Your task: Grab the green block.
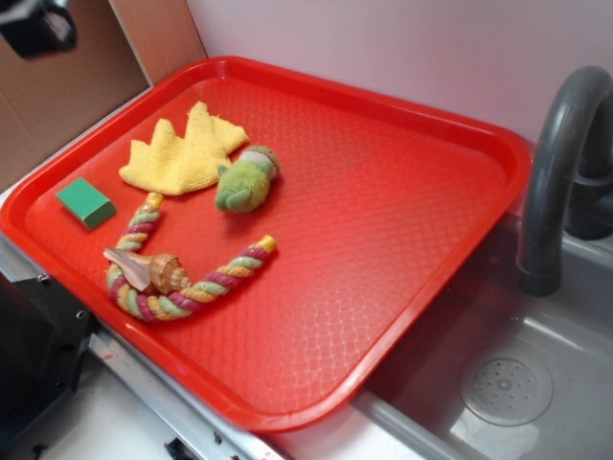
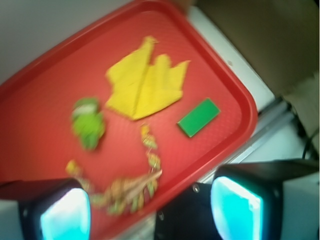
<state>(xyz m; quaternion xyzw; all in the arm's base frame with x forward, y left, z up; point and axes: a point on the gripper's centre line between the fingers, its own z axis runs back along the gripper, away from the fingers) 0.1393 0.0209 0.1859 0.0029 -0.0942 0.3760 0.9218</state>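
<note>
While the claw [image 2: 150,207] hangs wide and empty at the bottom of the wrist frame, the green block [image 1: 85,202] lies untouched at middle right, so the whole grasp remains.

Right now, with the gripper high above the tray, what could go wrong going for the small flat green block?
1. The small flat green block lies close to the red plastic tray's raised rim; a finger could land on it.
2. The fuzzy light-green plush toy might be mistaken for the target.
3. The open gripper is far off; the blurred wrist view hampers alignment.
</note>
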